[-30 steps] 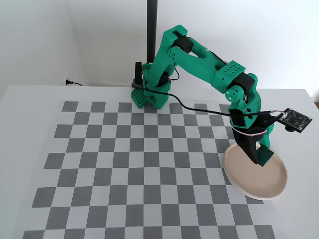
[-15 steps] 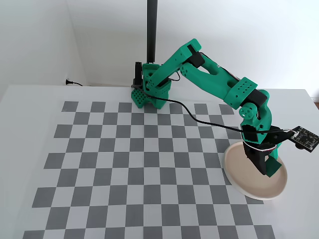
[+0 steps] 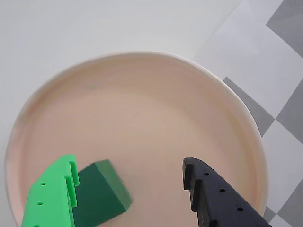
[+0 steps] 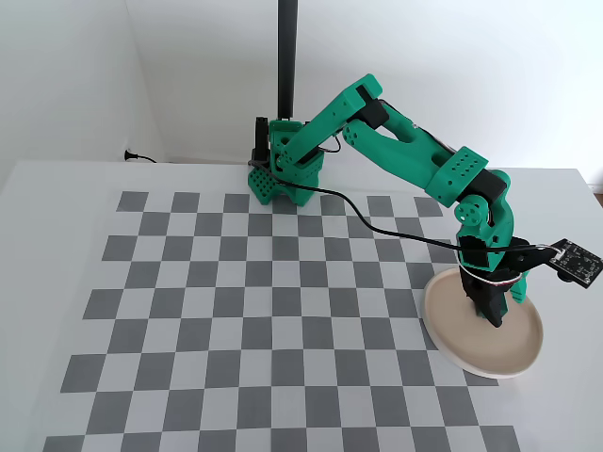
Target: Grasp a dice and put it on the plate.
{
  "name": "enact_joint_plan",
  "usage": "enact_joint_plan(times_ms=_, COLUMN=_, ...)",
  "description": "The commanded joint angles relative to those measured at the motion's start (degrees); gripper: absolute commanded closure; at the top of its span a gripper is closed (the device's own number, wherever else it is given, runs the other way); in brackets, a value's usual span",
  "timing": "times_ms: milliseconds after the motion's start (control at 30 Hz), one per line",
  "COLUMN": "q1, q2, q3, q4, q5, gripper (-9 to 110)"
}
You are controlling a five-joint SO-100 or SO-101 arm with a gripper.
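In the wrist view the dice (image 3: pixel 100 195) lies on the floor of the plate (image 3: pixel 142 109), low and to the left in the picture, close to the plate's near edge. It is a plain dark green cube with no pips to be seen. Being a cube, it has no long axis of its own; it sits turned on the diagonal to the picture, with one corner aimed toward the lower right and its top face tipped slightly up toward the camera. Its left side is hidden beneath the bright green finger (image 3: pixel 52 194).

The hand (image 3: pixel 130 170) is about half open. The black finger (image 3: pixel 213 194) stands well apart from the dice on the right, with bare plate between them, and neither finger touches the cube, so nothing pinches it.

In the fixed view the hand (image 4: pixel 492 315) points down into the plate (image 4: pixel 452 341), which sits at the right-hand edge of the checkered mat (image 4: pixel 236 311) on the white desk (image 4: pixel 57 188). The dice is too small and too hidden by the fingers to make out there. The arm (image 4: pixel 396 151) reaches out from its green base (image 4: pixel 283 174) at the far side of the mat, elbow raised, wrist bent downward over the plate.
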Motion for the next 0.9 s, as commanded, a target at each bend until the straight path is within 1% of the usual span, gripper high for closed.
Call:
enact_joint_plan(times_ms=0, q1=0.0, q2=5.62, q3=-5.63, q4=0.7, q5=0.09, gripper=83)
enact_joint_plan(times_ms=200, q1=0.62, q2=11.25, q3=-5.54, q4=2.9, q5=0.53, gripper=85)
enact_joint_plan(times_ms=367, q1=2.29, q2=16.08, q3=-5.45, q4=6.42, q5=0.88, gripper=88)
enact_joint_plan(times_ms=600, q1=6.33, q2=22.41, q3=-5.19, q4=12.39, q5=2.02, gripper=106)
enact_joint_plan(times_ms=867, q1=11.69, q2=29.71, q3=-4.39, q4=19.78, q5=3.25, gripper=106)
